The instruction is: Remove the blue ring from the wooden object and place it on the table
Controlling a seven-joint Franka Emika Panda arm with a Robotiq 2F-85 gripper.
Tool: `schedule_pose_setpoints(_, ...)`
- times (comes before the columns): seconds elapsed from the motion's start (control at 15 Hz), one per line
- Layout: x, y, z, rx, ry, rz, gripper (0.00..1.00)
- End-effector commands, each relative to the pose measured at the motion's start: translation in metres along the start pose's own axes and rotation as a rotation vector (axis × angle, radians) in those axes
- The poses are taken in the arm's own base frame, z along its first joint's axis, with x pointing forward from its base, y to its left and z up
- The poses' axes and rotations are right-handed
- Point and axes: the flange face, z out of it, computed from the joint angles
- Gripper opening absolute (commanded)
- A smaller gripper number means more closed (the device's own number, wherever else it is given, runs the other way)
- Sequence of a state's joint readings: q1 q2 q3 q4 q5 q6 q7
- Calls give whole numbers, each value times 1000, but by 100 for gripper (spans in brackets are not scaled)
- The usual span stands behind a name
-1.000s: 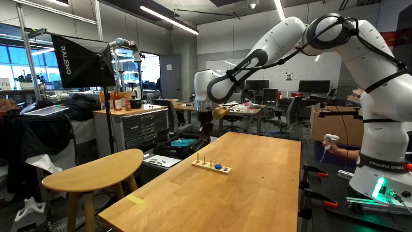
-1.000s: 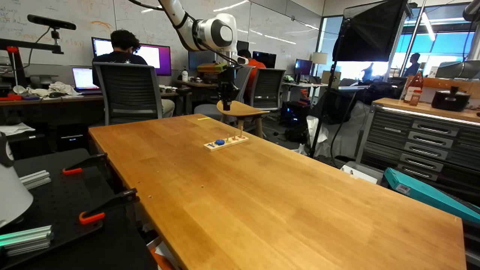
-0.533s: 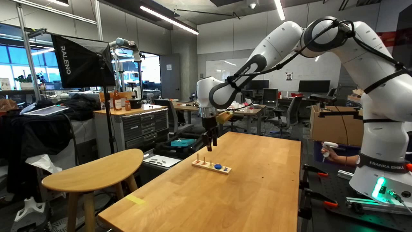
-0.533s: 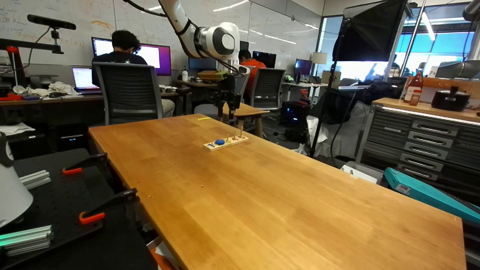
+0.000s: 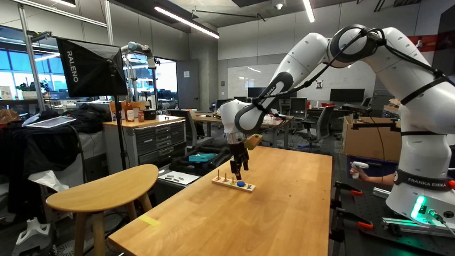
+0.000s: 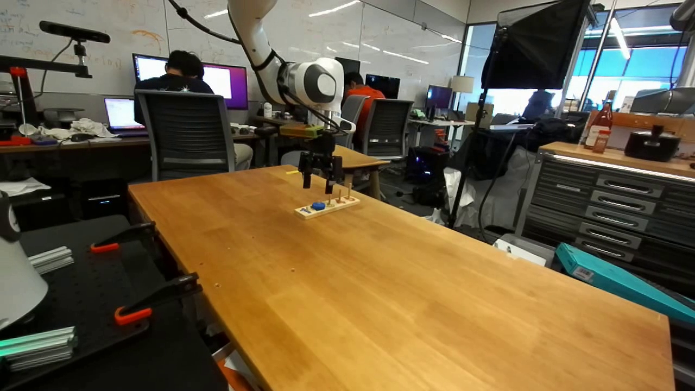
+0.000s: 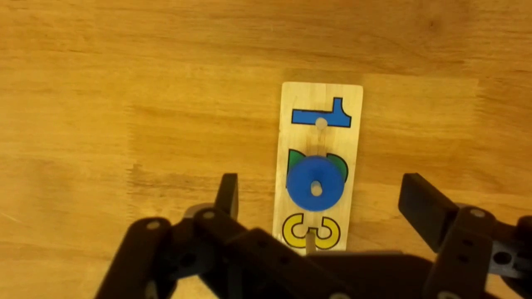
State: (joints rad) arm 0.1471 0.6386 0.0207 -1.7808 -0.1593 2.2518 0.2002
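Note:
The blue ring point(image 7: 300, 187) sits around the second peg of the wooden object point(image 7: 297, 139), over a green numeral. This narrow board, with its short upright pegs, lies on the table point(image 6: 407, 282). In the wrist view my gripper point(image 7: 320, 182) stands open, its fingers point(image 7: 426, 207) wide apart to either side of the board, touching nothing. An exterior view puts the gripper point(image 5: 240, 174) just above the blue ring point(image 5: 241, 184). In another exterior view the gripper point(image 6: 318, 189) likewise hangs over the board point(image 6: 328, 212). The gripper's own body hides the board's lower end in the wrist view.
A rounded oval wooden stool point(image 5: 103, 188) stands beside the table. Black clamps with orange tips point(image 6: 133, 315) line the table's edge near the robot base. Yellow tape point(image 5: 150, 220) marks a table corner. A teal box point(image 6: 624, 285) is beyond the far edge.
My gripper has come down toward the board and its fingers have opened from nearly shut to wide. The ring and the board have not moved.

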Motion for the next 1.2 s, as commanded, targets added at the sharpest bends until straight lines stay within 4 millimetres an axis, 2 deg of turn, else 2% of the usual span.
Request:
schedule_pose_setpoints(0.0,2,-3,17,13,11,-12,100)
schedule_pose_setpoints(0.33,9,-8,32,20,46,-18,100)
schedule_pose_setpoints(0.67,13,-10,37,32,88,-16,100)
schedule_pose_setpoints(0.73,13,-10,38,33,91,-16,75)
schedule_pose_setpoints(0.8,13,-10,37,35,94,-17,74)
schedule_pose_setpoints(0.87,13,-11,37,38,93,-14,68)
schedule_pose_setpoints(1.13,13,-10,36,37,93,-11,34)
